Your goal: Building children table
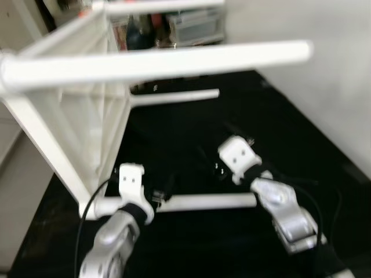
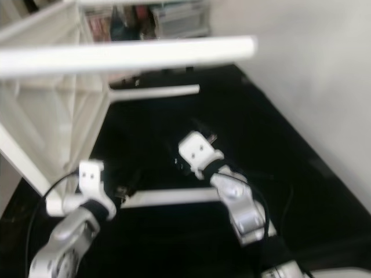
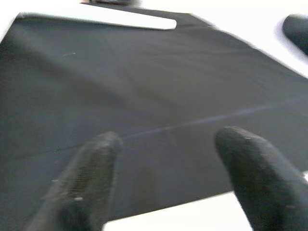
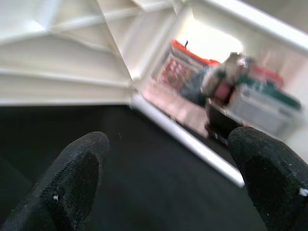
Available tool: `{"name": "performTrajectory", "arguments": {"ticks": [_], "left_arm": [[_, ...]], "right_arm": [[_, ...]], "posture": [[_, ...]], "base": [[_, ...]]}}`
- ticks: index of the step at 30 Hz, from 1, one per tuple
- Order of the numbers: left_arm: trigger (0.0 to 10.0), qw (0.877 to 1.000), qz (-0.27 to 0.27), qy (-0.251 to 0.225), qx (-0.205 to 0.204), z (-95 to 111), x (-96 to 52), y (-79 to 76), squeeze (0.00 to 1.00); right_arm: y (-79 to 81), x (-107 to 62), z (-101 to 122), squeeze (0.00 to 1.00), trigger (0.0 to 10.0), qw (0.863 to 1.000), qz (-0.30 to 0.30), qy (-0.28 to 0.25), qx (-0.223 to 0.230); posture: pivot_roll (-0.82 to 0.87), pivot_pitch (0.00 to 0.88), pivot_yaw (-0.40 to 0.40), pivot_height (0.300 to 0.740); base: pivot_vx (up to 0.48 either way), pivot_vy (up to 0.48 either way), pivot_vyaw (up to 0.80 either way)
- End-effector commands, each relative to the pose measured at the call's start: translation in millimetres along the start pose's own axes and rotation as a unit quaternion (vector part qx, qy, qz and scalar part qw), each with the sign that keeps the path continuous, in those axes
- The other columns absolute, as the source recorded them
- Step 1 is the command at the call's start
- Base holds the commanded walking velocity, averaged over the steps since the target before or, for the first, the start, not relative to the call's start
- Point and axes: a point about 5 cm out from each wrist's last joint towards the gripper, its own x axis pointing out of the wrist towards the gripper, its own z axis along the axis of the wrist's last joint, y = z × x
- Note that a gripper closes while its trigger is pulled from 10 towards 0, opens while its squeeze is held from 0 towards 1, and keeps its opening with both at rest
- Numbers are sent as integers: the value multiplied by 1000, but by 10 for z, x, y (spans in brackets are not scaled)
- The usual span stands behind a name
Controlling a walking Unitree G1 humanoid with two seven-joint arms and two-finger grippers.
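Table (image 1: 87, 116) tipped on its side just beyond both wide-spread, empty grippers (image 3: 163, 159) (image 4: 168, 168).

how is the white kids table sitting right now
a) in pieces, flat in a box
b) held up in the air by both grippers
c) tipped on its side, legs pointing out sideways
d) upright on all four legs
c: the white table lies tipped on the black mat, its legs sticking out sideways; the left gripper and right gripper are both open, holding nothing.

Home room: cluttered storage shelf (image 1: 174, 26)
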Motion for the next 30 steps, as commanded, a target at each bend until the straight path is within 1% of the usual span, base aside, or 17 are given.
{"name": "performTrajectory", "arguments": {"ticks": [1,2,4,6,8,9,12,13,14,15,16,17,18,21,22,25,30], "left_arm": [[0,1000,5,-13,-15,41,33,4,0],[0,999,15,-20,-22,58,35,33,0],[0,999,22,-24,-27,67,34,52,0],[0,999,34,-30,-31,70,-21,120,0],[0,998,36,-31,-32,70,-35,136,0],[0,998,48,-37,-27,71,-111,229,0],[0,998,53,-39,-25,72,-140,265,0],[0,997,66,-46,-24,90,-183,341,0],[0,995,82,-54,-23,114,-232,429,0],[0,995,82,-54,-23,114,-232,429,0],[0,994,94,-60,-22,132,-266,491,0],[0,991,115,-65,-27,143,-306,587,0],[0,991,115,-65,-27,143,-306,587,0],[0,988,135,-66,-34,138,-332,681,0],[0,987,139,-67,-38,136,-332,703,0],[0,987,138,-69,-39,144,-315,721,0],[0,987,135,-71,-40,140,-302,706,0]], "right_arm": [[-47,-35,32,0,10000,1000,0,4,-21],[-100,-81,42,0,10000,999,-9,8,-35],[-135,-114,51,0,10000,999,-15,10,-43],[-229,-198,79,0,10000,998,-33,11,-53],[-247,-215,86,0,10000,998,-36,11,-54],[-349,-292,132,0,10000,995,-59,7,-77],[-387,-322,152,0,10000,994,-68,5,-87],[-404,-375,248,0,10000,990,-74,-12,-122],[-403,-434,390,0,10000,981,-80,-38,-173],[-403,-434,390,0,10000,981,-80,-38,-173],[-394,-479,493,0,10000,973,-83,-56,-209],[-431,-519,689,0,10000,956,-105,-86,-261],[-431,-519,689,0,10000,956,-105,-86,-261],[-519,-547,898,0,10000,933,-142,-112,-310],[-577,-548,948,0,10000,924,-154,-114,-331],[-736,-539,1048,0,10000,903,-183,-117,-371],[-758,-501,1057,0,10000,900,-184,-118,-378]], "posture": [[-128,0,85,740],[-132,0,87,740],[-132,0,87,740],[-134,0,88,740],[-134,0,88,740],[-142,0,95,740],[-142,0,95,740],[-154,0,101,740],[-158,0,102,740],[-158,0,102,740],[-158,0,102,740],[-175,1,117,740],[-175,1,117,740],[-183,2,127,740],[-187,0,130,740],[-189,0,132,740],[-190,0,126,740]], "base": [[0,0,0],[0,0,0],[0,0,0],[0,0,0],[0,0,0],[0,0,0],[0,0,0],[0,0,0],[0,0,0],[0,0,0],[0,0,0],[0,0,0],[0,0,0],[0,0,0],[0,0,0],[0,0,0],[0,0,0]]}}
